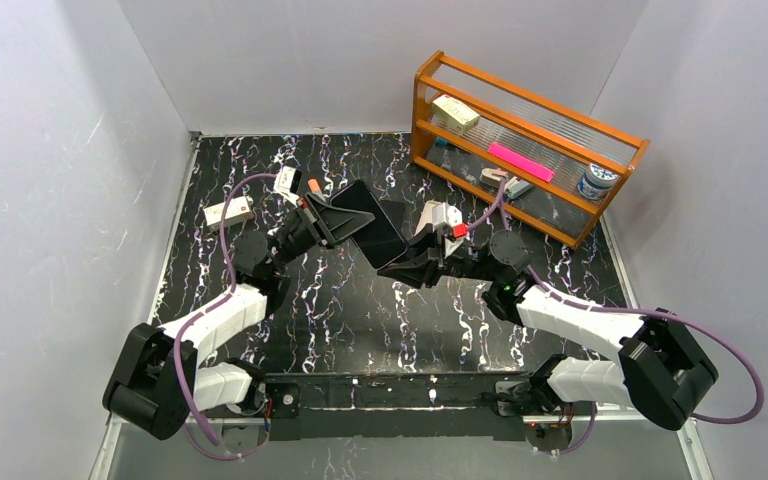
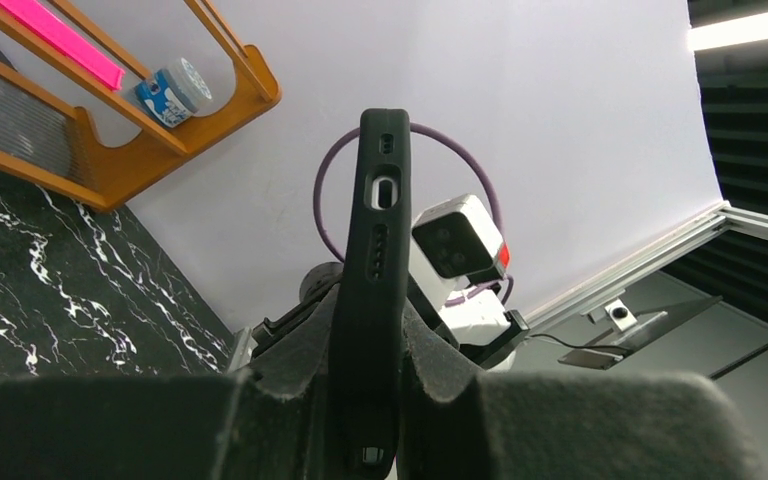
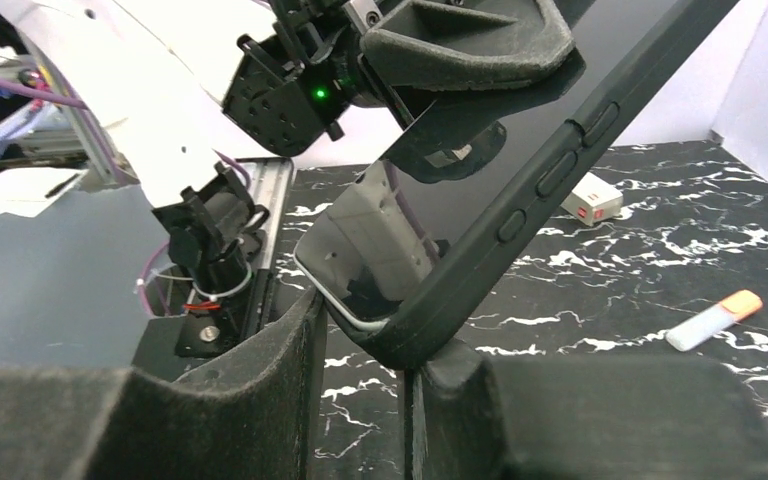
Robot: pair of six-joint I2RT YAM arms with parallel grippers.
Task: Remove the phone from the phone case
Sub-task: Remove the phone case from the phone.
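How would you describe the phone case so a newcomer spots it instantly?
Start at the black marbled table, in front of the wooden rack. Between the arms the phone case is held above the surface, left gripper on its far end, right gripper on its near corner. It is matte black around a glossy screen; the box nearby is small and white.

1. Black marble-pattern table [image 1: 360, 310] with white veins.
2. Wooden rack [image 1: 615, 152] at far right, standing at an angle to the back wall.
3. In the rack: cream box [image 1: 455, 113] at its upper left, flat pink item [image 1: 520, 161] mid-shelf, small white-and-blue tub [image 1: 595, 182] at its right end.
4. White box [image 1: 228, 211] with a red label lies on the table, far left.
5. White stick with an orange tip [image 3: 712, 320] lies on the table, right of that box and apart from it.
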